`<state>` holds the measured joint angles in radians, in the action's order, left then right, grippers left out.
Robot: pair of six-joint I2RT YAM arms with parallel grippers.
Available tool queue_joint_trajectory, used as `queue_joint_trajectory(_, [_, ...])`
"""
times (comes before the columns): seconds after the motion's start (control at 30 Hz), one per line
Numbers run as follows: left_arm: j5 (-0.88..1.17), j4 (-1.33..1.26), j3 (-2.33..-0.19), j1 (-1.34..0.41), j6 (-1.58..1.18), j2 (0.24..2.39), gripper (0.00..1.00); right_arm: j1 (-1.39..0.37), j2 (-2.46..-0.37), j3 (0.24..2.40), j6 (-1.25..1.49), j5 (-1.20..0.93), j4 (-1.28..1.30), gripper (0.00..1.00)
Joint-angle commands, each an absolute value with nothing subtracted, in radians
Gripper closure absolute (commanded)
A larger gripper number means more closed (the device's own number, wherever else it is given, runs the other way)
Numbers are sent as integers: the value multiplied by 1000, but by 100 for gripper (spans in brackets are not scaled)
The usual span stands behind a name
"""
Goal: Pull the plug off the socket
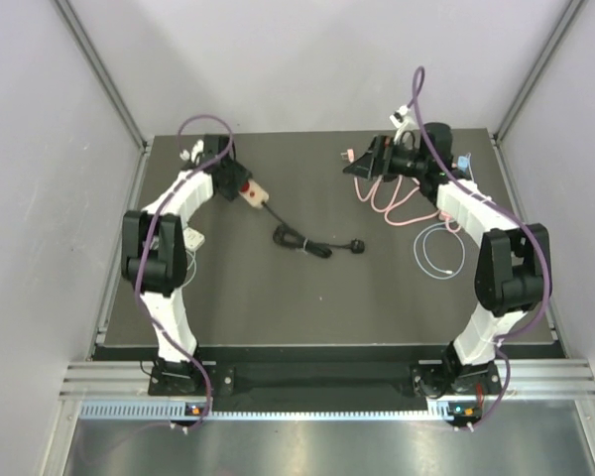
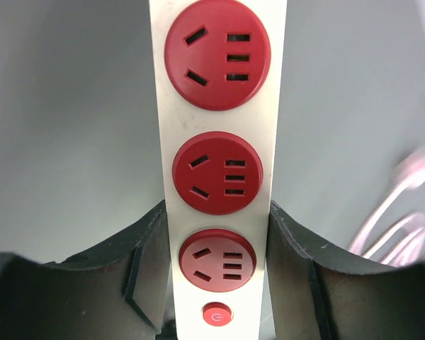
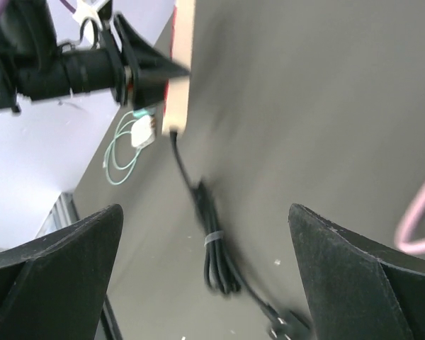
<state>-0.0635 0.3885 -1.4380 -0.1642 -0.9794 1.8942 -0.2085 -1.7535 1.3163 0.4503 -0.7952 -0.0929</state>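
A white power strip (image 2: 219, 127) with three red sockets, all empty, and a red switch (image 2: 218, 314) fills the left wrist view. My left gripper (image 2: 218, 209) is shut on its sides near the switch end. From above, the strip (image 1: 251, 192) lies at the back left in the left gripper (image 1: 228, 178). Its black cord runs to a tied bundle (image 1: 290, 238) and ends in a black plug (image 1: 357, 246) lying loose on the mat. My right gripper (image 1: 357, 165) is open and empty at the back middle. In its wrist view the gripper (image 3: 204, 212) looks over the bundle (image 3: 216, 255).
A pink cable (image 1: 392, 203) coils under the right arm, with a small pink-white end (image 1: 346, 154) beside the right gripper. A thin white-green cable loop (image 1: 441, 248) lies at the right. A white adapter (image 1: 193, 239) with a green cable (image 3: 124, 152) lies by the left arm.
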Motion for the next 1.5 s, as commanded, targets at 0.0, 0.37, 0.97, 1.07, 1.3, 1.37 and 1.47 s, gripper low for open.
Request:
queue_joint_trajectory(0.0, [-107, 408, -1681, -135, -1170, 2000, 100, -164, -1686, 1351, 426, -819, -86, 0])
queue_joint_trajectory(0.37, [-209, 595, -2089, -80, -1634, 2264, 100, -95, -1669, 1374, 456, -822, -78, 0])
queue_joint_trajectory(0.97, [-172, 646, -2141, -83, -1623, 2453, 75, -66, -1661, 1379, 416, -801, -37, 0])
queue_joint_trajectory(1.07, [-158, 641, -2141, -83, -1620, 2462, 60, -67, -1660, 1379, 414, -801, -35, 0])
queue_joint_trajectory(1.3, [-144, 620, -2138, -83, -1608, 2467, 40, -61, -1664, 1379, 406, -801, -31, 0])
queue_joint_trajectory(1.37, [-141, 615, -2138, -81, -1605, 2462, 29, -60, -1663, 1379, 403, -801, -32, 0])
queue_joint_trajectory(1.47, [-130, 597, -2140, -78, -1586, 2454, 17, -58, -1661, 1381, 396, -799, -28, 0])
